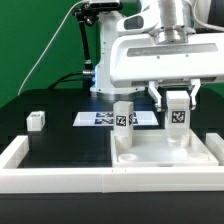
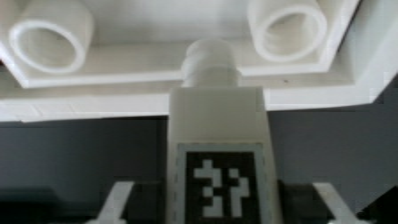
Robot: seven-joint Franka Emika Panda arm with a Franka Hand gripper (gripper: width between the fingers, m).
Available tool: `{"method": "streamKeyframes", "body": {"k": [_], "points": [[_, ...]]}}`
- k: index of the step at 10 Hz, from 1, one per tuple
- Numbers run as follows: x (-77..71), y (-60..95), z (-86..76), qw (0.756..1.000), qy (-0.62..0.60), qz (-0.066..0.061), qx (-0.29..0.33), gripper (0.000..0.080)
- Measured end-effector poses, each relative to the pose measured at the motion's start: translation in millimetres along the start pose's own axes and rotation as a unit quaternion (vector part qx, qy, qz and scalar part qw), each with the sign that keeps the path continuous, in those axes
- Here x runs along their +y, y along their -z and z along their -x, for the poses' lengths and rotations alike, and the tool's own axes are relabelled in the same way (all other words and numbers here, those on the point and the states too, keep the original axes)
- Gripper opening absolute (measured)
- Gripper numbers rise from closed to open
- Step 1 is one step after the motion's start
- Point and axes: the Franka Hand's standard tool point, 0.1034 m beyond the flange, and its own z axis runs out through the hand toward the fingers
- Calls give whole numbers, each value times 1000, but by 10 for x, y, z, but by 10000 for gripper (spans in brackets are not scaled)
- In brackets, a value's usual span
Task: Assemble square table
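Note:
The white square table top (image 1: 150,155) lies on the black worktop at the exterior view's lower right. One tagged white leg (image 1: 122,115) stands upright on it. My gripper (image 1: 177,106) is shut on a second tagged leg (image 1: 177,114), held upright over the top's near side. In the wrist view this leg (image 2: 219,140) runs between my fingers (image 2: 121,200), its narrow tip against the table top (image 2: 160,80) between two round sockets. A third leg (image 1: 36,121) lies loose at the left. The held leg's tip is not yet seated.
The marker board (image 1: 98,118) lies flat behind the table top. A long low white wall (image 1: 60,178) edges the worktop's front and left. The arm's white base (image 1: 105,60) stands at the back.

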Motion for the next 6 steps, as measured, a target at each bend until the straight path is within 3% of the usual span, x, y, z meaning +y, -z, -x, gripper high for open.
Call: {"method": "streamKeyframes", "body": {"k": [6], "points": [[-272, -80, 37, 1000, 13, -12, -3, 290]]}}
